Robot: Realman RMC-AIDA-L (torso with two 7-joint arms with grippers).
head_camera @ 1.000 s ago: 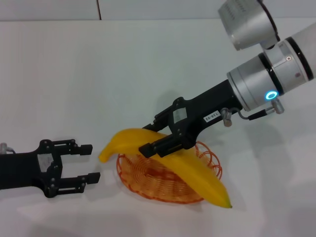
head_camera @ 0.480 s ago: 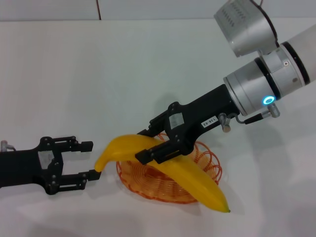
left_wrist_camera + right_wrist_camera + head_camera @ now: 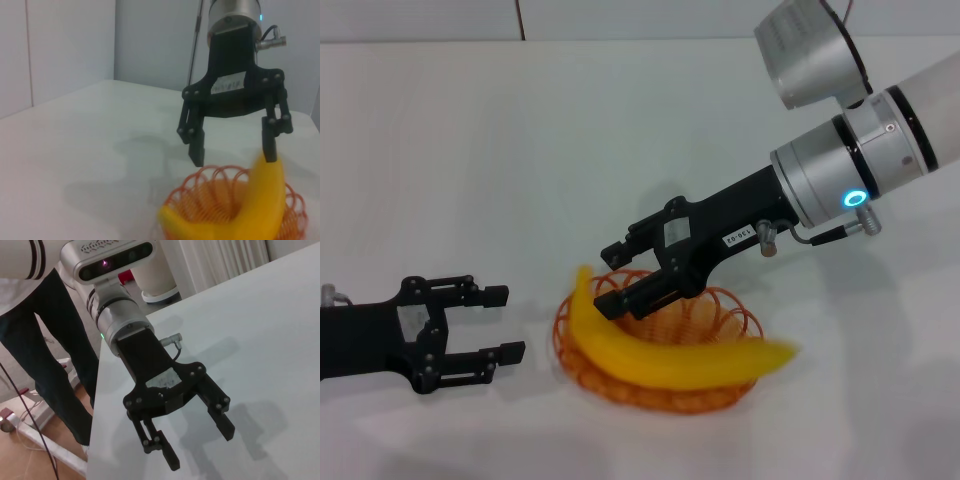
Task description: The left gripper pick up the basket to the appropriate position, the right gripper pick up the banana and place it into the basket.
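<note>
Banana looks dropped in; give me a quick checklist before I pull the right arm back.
1. Right pincer open, off the banana: ok.
2. Banana inside the basket: ok, though its ends overhang the rim.
3. Banana settled: cannot tell, one end looks blurred.
4. Basket flat on the table: ok.
5. Left pincer open, apart from the basket: ok.
6. Right pincer's fingers above the rim: ok in the left wrist view.

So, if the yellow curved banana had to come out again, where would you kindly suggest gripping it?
Probably at its thick middle, coming from above: the yellow curved banana lies lengthwise across the orange wire basket, both ends overhanging the rim, and its middle is the broadest exposed part.
</note>
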